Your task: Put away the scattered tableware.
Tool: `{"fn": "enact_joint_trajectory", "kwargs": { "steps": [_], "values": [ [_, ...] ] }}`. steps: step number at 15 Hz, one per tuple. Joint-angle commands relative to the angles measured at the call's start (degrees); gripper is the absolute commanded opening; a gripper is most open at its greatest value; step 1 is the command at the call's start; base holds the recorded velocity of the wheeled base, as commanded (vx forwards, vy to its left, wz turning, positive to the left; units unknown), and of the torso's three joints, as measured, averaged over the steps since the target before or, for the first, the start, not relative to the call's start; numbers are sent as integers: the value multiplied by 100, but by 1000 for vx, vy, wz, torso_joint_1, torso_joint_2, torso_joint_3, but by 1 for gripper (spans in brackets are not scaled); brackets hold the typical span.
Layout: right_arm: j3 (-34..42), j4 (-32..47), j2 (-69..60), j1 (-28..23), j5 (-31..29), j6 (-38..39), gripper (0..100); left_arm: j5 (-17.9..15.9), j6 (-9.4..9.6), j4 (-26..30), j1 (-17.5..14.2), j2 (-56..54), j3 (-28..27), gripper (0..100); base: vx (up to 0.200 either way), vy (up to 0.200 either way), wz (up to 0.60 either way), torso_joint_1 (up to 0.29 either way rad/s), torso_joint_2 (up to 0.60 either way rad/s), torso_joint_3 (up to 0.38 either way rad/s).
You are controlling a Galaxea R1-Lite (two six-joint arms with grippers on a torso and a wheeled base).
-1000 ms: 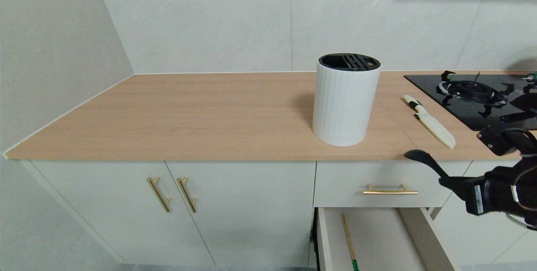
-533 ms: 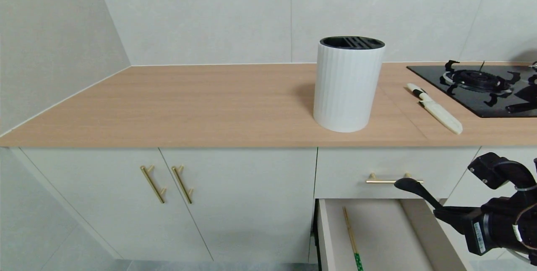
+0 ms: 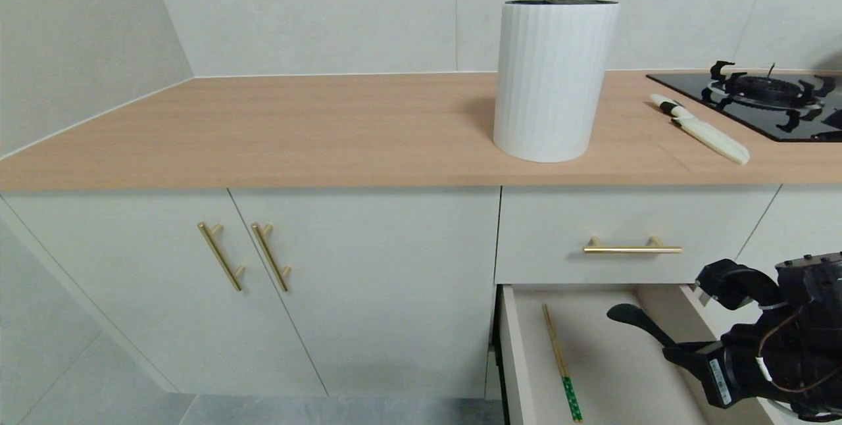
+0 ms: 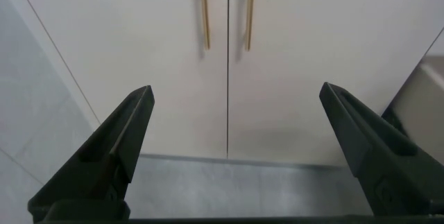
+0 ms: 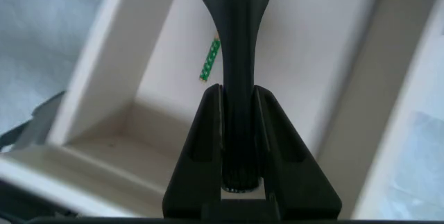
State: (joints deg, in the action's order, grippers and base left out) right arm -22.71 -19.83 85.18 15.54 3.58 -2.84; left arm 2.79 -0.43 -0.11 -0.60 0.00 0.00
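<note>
My right gripper (image 3: 687,352) is shut on the handle of a black spoon-like utensil (image 3: 633,317), holding it over the open drawer (image 3: 612,379) below the counter. In the right wrist view the utensil (image 5: 236,50) sticks out from between the fingers (image 5: 201,148) above the drawer's pale floor. A pair of chopsticks (image 3: 560,362) with green ends (image 5: 209,59) lies inside the drawer. A cream-bladed knife (image 3: 700,129) rests on the wooden counter beside a tall white ribbed holder (image 3: 556,79). My left gripper (image 4: 236,154) is open in front of the white cabinet doors.
A black gas hob (image 3: 763,96) sits at the counter's far right. A closed drawer with a gold handle (image 3: 631,249) is just above the open one. Two gold handles (image 4: 227,9) mark the cabinet doors (image 3: 263,293) on the left.
The head view has moved lower. My right gripper has lowered the black utensil from counter-edge height, past the closed drawer's handle, to above the open drawer.
</note>
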Motion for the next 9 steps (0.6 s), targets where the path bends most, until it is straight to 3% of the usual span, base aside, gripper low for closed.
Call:
{"fn": "enact_joint_trajectory", "kwargs": {
  "steps": [1,5,9],
  "values": [
    [74,-144,368,-7,-7,3,0,2,-1,-7,-2,0,0,100,0,0,0,-124,456,320],
    [127,-311,509,-16,-24,3,0,2,-1,-7,-2,0,0,100,0,0,0,-91,409,311],
    [56,-372,685,-16,-33,29,0,2,-1,-7,-2,0,0,100,0,0,0,-16,68,38]
  ]
}}
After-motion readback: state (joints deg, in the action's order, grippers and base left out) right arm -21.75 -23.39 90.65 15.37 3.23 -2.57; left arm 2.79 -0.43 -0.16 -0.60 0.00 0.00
